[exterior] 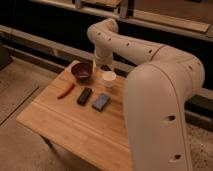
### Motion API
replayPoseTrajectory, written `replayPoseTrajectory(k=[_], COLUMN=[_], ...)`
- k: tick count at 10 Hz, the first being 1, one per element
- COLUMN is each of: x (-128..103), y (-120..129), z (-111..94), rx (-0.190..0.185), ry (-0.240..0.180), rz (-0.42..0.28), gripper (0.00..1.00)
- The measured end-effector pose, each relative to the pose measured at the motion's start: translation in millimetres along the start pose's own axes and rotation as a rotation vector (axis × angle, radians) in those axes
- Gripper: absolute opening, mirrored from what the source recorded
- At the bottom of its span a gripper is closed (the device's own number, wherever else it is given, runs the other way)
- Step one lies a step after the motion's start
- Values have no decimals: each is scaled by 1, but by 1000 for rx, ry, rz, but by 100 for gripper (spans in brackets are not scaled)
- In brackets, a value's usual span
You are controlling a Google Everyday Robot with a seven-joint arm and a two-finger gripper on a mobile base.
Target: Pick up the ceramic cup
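Note:
The ceramic cup is a small white round cup standing upright on the wooden table, to the right of the dark maroon bowl. My gripper hangs down from the white arm just behind and above the cup, between the cup and the bowl. The arm's wrist sits above the gripper.
A red object lies at the table's left. A black block and a dark blue-grey block lie in front of the cup. My large white arm fills the right side. A dark rail runs behind the table.

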Motion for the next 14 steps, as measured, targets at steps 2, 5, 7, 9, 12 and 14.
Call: replayPoseTrajectory(k=[2,5,7,9,12,14], x=[1,1,1,1,-20,-33], y=[-2,-1,-1,-1,-15,-17], z=[0,0,0,0,-9,-9], rx=[-4,-5,-5,-5,38,42], ry=[-2,-2,-2,-2,-39,-54], rz=[-1,-2,-2,-1,23,33], gripper=[65,65,65,65,65,65])
